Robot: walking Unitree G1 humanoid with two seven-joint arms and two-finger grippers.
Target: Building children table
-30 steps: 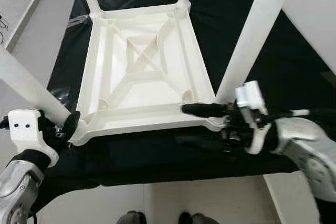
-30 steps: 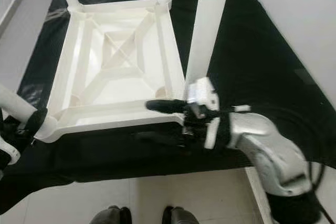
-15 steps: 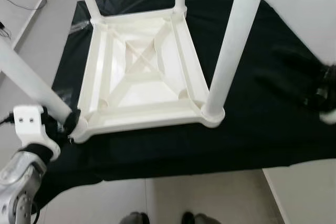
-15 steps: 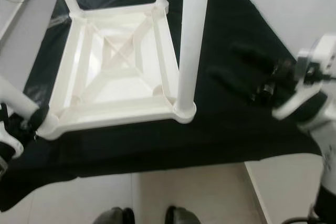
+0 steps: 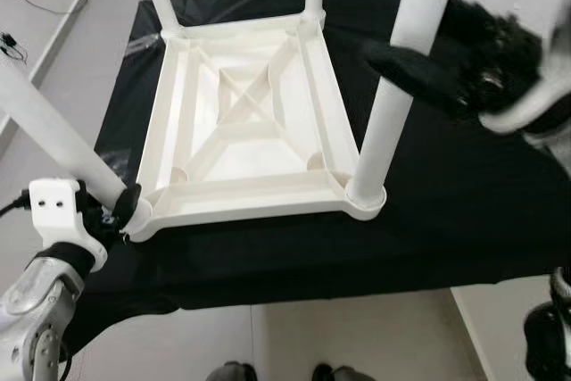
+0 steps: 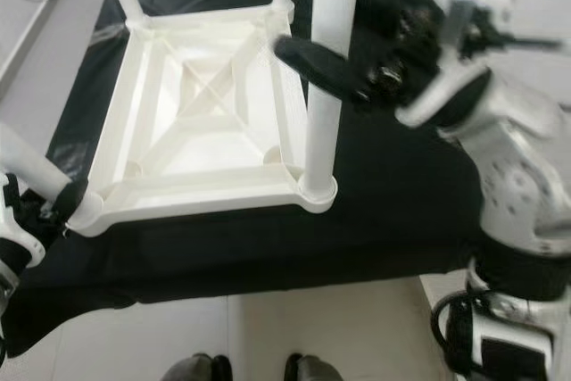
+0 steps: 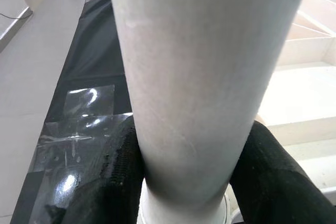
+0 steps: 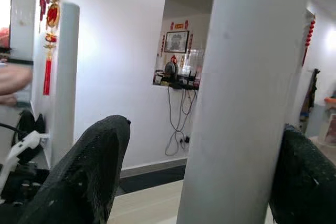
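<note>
A white plastic children table lies upside down on a black cloth with its legs standing upward. At the near left corner of the table, the left gripper clamps its two black fingers around the base of the near left leg. The right gripper is raised beside the near right leg, its fingers spread wide on either side of the leg without closing on it.
</note>
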